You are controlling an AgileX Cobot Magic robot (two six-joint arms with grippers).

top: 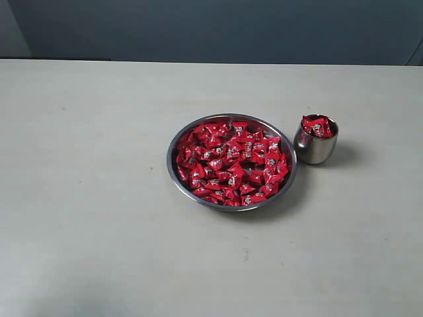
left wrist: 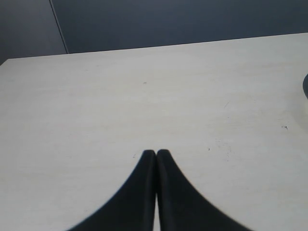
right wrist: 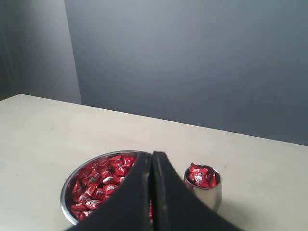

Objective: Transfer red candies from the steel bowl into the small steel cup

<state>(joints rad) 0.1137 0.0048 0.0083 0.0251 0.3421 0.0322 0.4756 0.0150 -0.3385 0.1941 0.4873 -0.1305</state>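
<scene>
Hanging closed: left gripper (left wrist: pixel 156 153), right gripper (right wrist: pixel 152 155).

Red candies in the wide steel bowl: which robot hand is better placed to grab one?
Probably the right hand: shut, it faces the wide steel bowl, the shiny red candies and the small steel cup. The left hand, also shut, sees mostly bare pale table.

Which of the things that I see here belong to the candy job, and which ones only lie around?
Belong to the job: red candies, steel bowl, small steel cup holding a few candies.
Just there: the table, the grey wall behind. No loose extras show.
</scene>
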